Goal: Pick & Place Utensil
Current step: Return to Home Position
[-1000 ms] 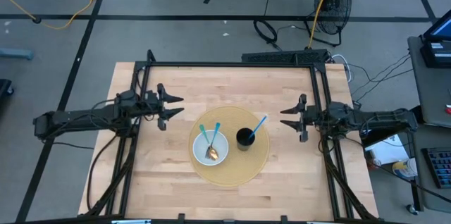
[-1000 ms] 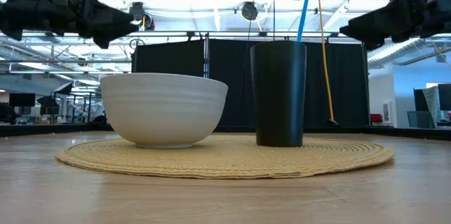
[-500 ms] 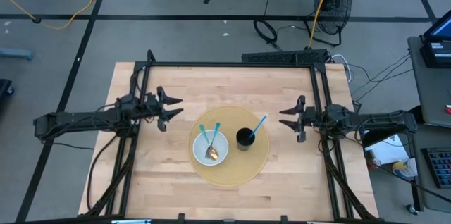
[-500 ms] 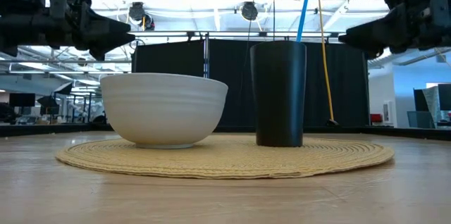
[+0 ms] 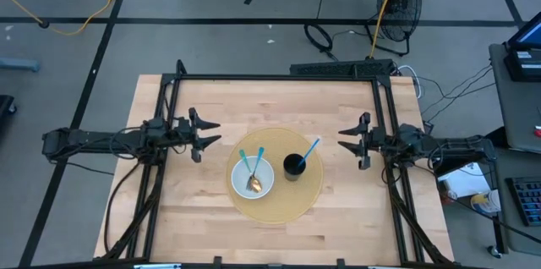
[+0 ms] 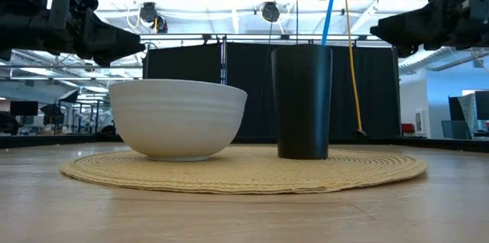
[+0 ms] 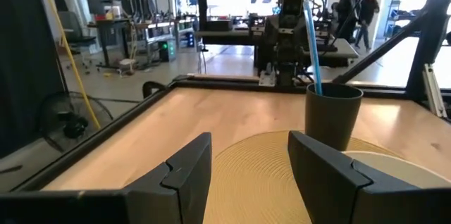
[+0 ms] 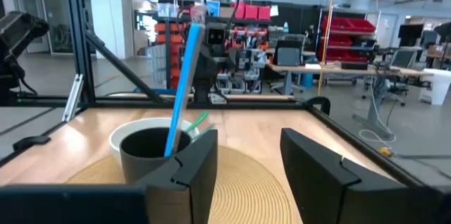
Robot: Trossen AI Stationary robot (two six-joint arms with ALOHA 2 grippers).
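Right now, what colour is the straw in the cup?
Blue. The straw shows best in the low view, poking out of the black cup.

- Worktop (image 5: 254, 100): pale blond wood, butcher-block pattern of narrow staves.
- Frame (image 5: 279, 77) round the worktop: black.
- Mat (image 5: 306, 197): straw-tan, woven in concentric rings (more golden-yellow in the high view).
- Bowl (image 6: 177, 117): white, with faint horizontal ridges on the outer wall.
- Two handles (image 5: 245, 162) in the bowl: one teal-green, the other blue.
- Gold-coloured piece (image 5: 253, 185) in the bowl: metallic sheen.
- Cup (image 6: 303, 98): plain matt black.
- Straw (image 6: 328, 14): plain bright blue.
- Left tool (image 5: 211, 131) and right tool (image 5: 342, 140): black throughout, no markings visible.
- Floor (image 5: 211, 41): grey, crossed by dark lines.
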